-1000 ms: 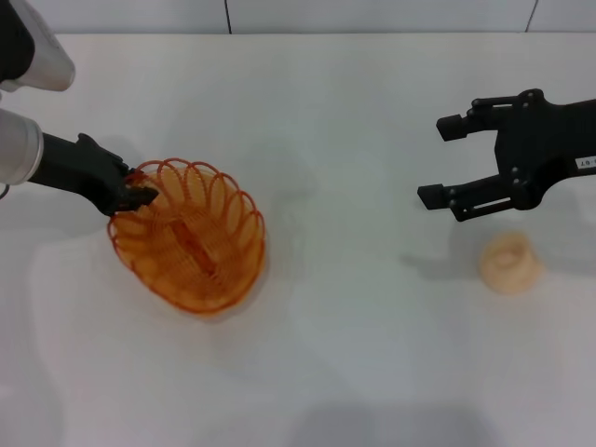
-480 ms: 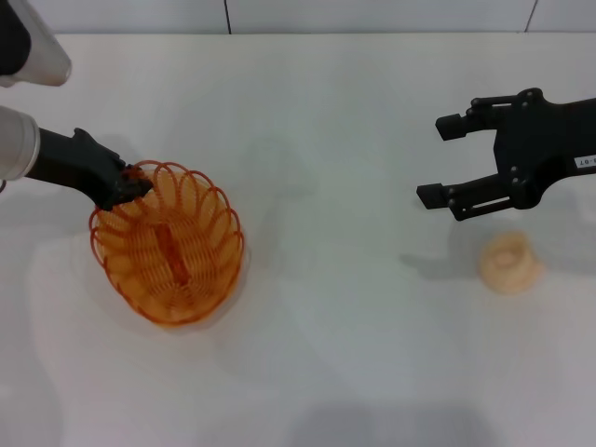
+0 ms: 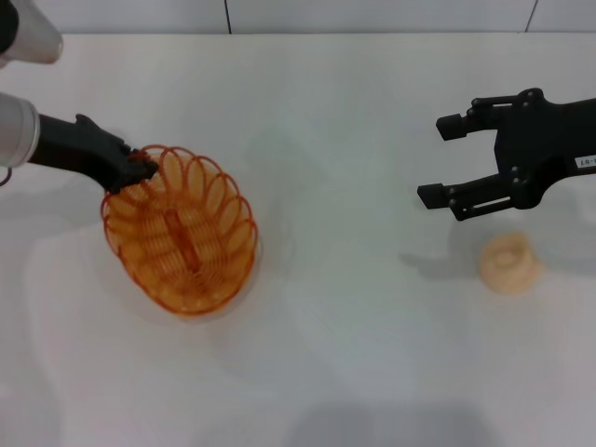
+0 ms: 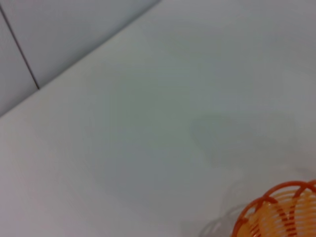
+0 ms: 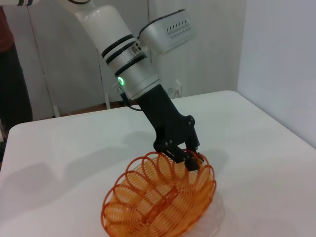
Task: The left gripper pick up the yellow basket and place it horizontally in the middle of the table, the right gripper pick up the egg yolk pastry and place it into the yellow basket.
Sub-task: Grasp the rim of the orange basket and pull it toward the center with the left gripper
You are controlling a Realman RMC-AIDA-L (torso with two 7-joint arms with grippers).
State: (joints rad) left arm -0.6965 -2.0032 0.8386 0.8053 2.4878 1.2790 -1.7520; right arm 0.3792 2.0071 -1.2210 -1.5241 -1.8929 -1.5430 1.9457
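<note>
The yellow basket (image 3: 182, 233) is an orange-yellow wire oval at the left of the white table (image 3: 326, 121). My left gripper (image 3: 142, 171) is shut on its far left rim and holds it; the right wrist view shows the gripper (image 5: 190, 160) clamped on the basket (image 5: 158, 205) rim. A piece of the basket (image 4: 281, 212) shows in the left wrist view. The egg yolk pastry (image 3: 510, 263) lies on the table at the right. My right gripper (image 3: 447, 160) is open and empty, hovering just behind and left of the pastry.
The table's far edge (image 3: 298, 34) meets a pale wall. Bare tabletop lies between the basket and the pastry. A person in red (image 5: 7, 59) stands beyond the table in the right wrist view.
The left gripper swung the basket left, then back a little to the right and up. The right gripper and the pastry have not moved.
</note>
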